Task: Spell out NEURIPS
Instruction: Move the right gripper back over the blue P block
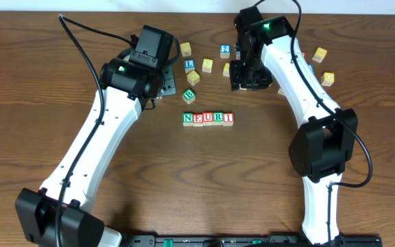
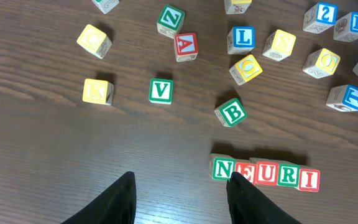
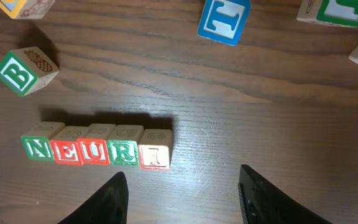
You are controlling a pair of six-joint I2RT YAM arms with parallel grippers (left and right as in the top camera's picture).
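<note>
Jaws part open, empty: left gripper [image 2: 182,183], right gripper [image 3: 184,180].
NEURI row [image 3: 95,151] sits eight o'clock off my right gripper, four o'clock off left.

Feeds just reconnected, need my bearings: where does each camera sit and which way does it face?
Overhead: above the table, looking straight down; left arm and right arm show.
Left wrist: low, facing loose cubes; open left gripper at bottom.
Right wrist: low, facing the NEURI row; open right gripper at bottom.
Shared: all views show that row and the green B cube.
</note>
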